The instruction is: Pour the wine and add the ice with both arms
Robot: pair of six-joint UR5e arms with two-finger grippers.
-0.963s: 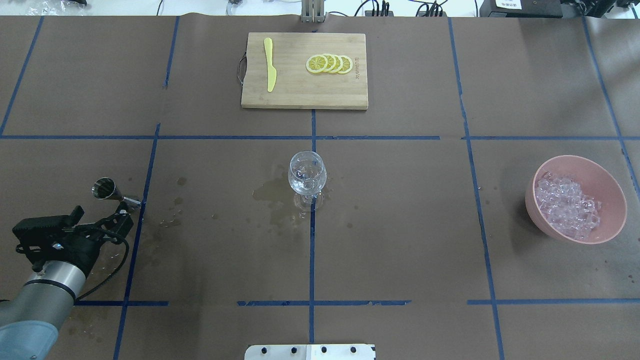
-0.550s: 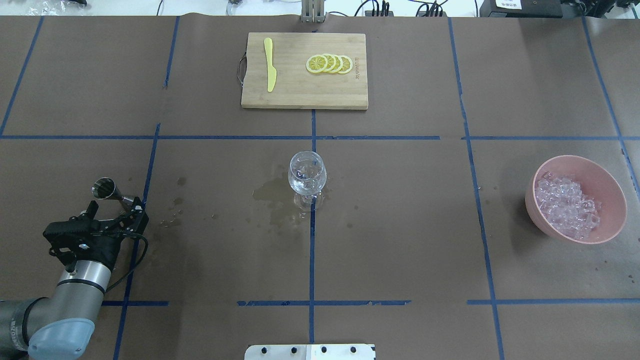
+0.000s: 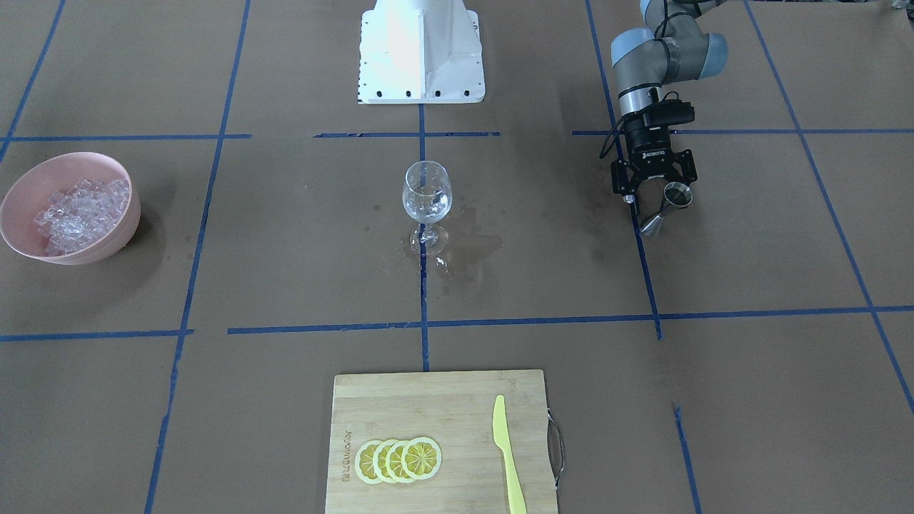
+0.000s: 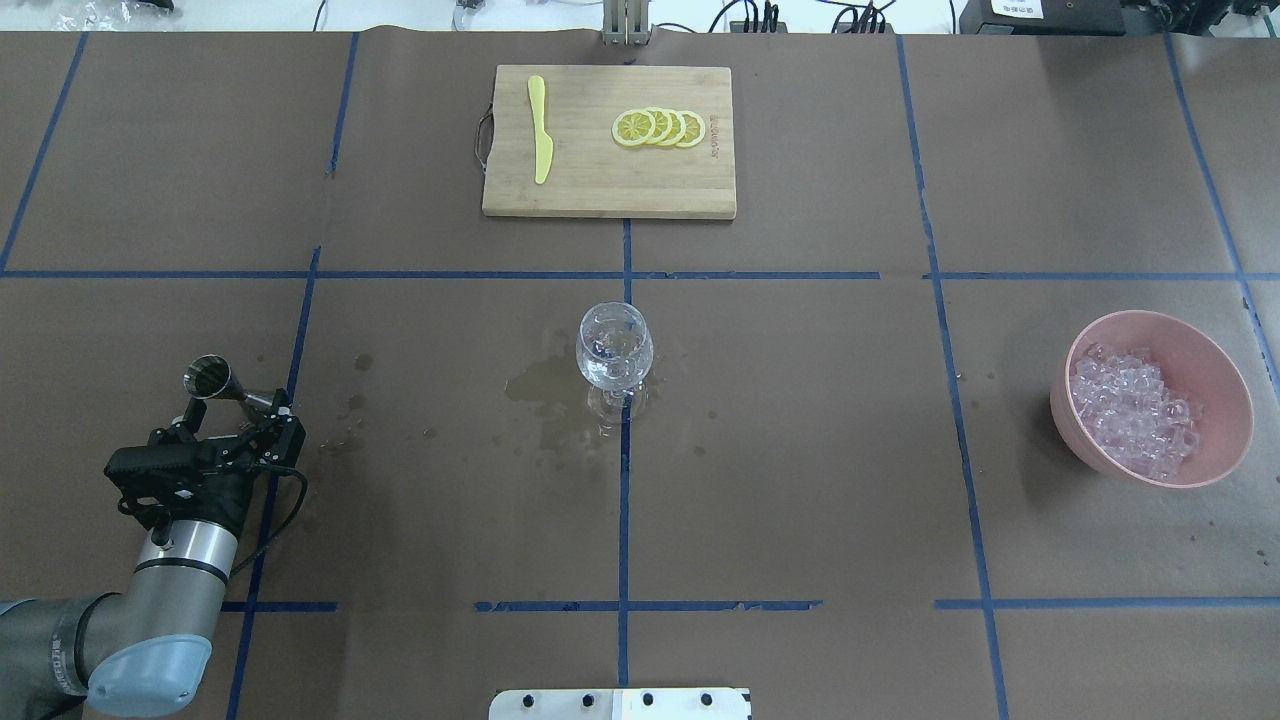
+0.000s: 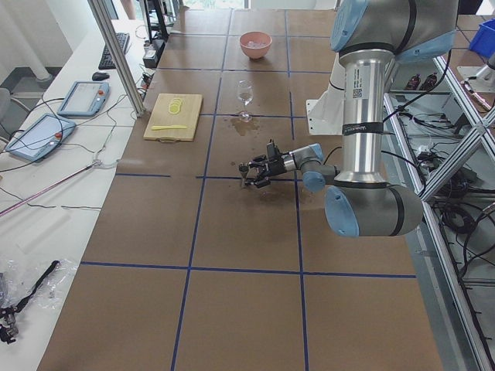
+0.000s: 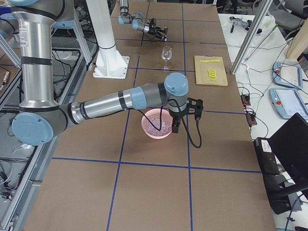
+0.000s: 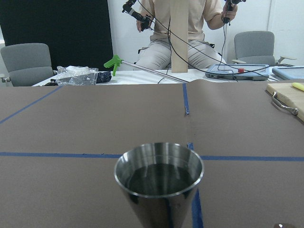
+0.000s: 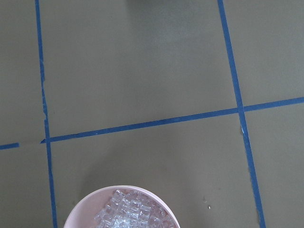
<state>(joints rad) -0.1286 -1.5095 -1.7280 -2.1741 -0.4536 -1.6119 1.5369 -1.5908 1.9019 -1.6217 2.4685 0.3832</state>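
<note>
A steel jigger (image 4: 208,378) stands on the table at the near left, its cup (image 7: 159,175) filling the left wrist view. Whether it holds wine I cannot tell. My left gripper (image 4: 238,418) is low in front of it, open wide, and its fingers (image 3: 621,189) straddle the jigger (image 3: 675,194) without touching. A wine glass (image 4: 614,345) stands upright at the table's middle. The ice (image 4: 1135,410) is heaped in a pink bowl (image 4: 1150,316) at the right. My right gripper (image 6: 176,129) hangs above that bowl (image 8: 118,190); it is open.
A wet stain (image 4: 545,385) spreads left of the glass's foot. At the far middle lies a bamboo cutting board (image 4: 600,190) with lemon slices (image 4: 658,128) and a yellow knife (image 4: 540,130). The white base block (image 3: 421,50) is on the robot's side. A person sits beyond the table.
My left arm has swung to the right and turned, so its open gripper now faces the jigger squarely. The jigger, glass and bowl have not moved.
</note>
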